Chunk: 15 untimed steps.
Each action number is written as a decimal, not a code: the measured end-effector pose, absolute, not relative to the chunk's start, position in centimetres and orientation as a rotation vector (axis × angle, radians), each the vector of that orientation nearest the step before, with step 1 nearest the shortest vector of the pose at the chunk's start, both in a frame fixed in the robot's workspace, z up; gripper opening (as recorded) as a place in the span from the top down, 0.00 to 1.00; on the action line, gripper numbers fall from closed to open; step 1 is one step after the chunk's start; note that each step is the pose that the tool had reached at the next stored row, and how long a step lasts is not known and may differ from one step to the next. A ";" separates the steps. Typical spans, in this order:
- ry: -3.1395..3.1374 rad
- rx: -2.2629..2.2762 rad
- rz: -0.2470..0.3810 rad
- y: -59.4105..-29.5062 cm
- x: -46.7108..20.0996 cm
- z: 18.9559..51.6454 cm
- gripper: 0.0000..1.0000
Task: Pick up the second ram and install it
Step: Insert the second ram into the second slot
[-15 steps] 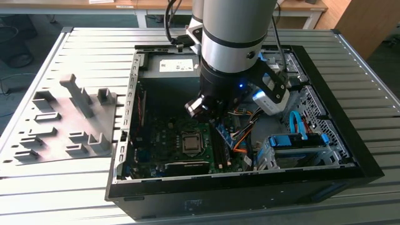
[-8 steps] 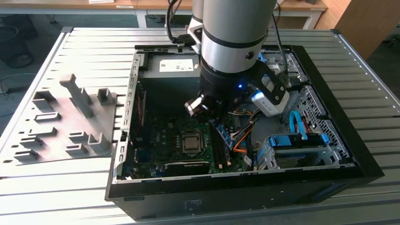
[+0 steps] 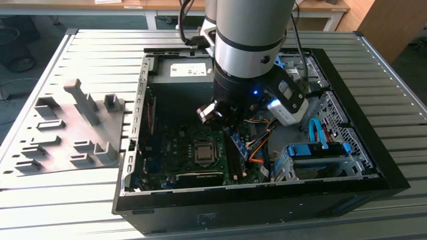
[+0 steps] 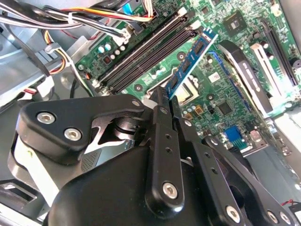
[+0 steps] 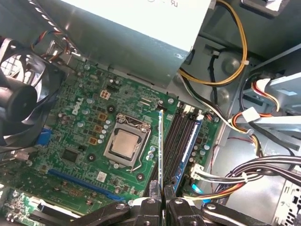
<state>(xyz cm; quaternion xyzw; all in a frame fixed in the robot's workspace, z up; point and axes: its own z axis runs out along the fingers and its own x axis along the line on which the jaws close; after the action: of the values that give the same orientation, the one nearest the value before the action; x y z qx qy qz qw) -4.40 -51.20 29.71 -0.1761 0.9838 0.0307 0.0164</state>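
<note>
Now | pincer [image 5: 162, 194] pinching second ram [image 5: 161, 141] by one end | strip juts straight out from it, above motherboard [image 5: 84, 122]

The second ram [image 4: 192, 60] is a thin, long, narrow strip; its board is dark blue, with small black chips and a pale patch; one end is pinched between the closed fingertips of the end effector [image 4: 164, 96]; in the first wrist view it shows edge-on as a slim line, lengthwise just beside the black memory slots [image 5: 181, 136], on the processor socket's [image 5: 126, 143] side.
</note>
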 end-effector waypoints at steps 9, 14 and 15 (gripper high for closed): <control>3.069 -0.481 0.094 -51.2 -4.4 29.7 0.86; 3.073 -0.447 0.094 -51.2 -4.4 29.7 0.86; 3.074 -0.440 0.094 -51.2 -4.4 29.7 0.86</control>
<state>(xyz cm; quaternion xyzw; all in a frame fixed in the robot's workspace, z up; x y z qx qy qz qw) -4.40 -51.20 29.66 -0.1416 0.9893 0.0301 0.0175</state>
